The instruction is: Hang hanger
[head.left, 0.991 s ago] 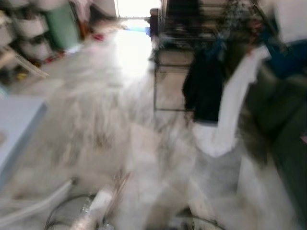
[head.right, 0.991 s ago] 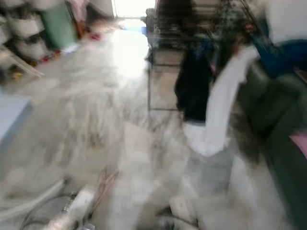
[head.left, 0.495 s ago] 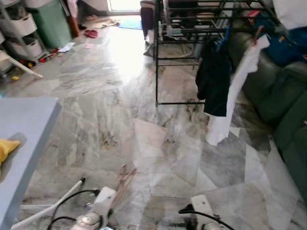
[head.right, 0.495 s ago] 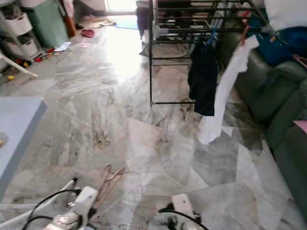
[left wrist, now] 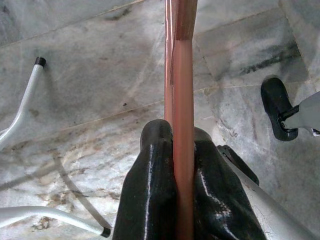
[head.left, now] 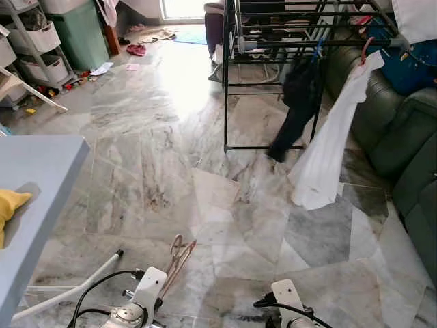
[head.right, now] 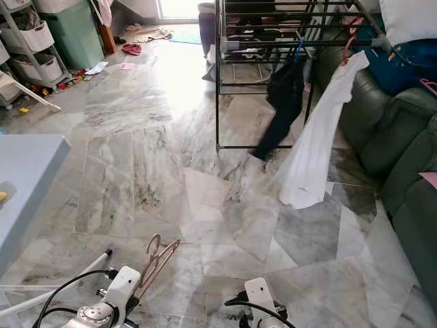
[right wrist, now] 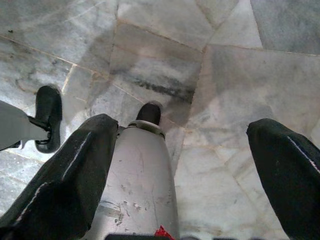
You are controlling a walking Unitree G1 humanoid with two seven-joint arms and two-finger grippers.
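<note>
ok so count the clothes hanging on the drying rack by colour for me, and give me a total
Black garment: 1
White garment: 1
Total: 2, both hanging off the near end of the drying rack.

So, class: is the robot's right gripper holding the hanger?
No. The right gripper is open over bare floor, while the left gripper is clamped on the hanger.
</note>
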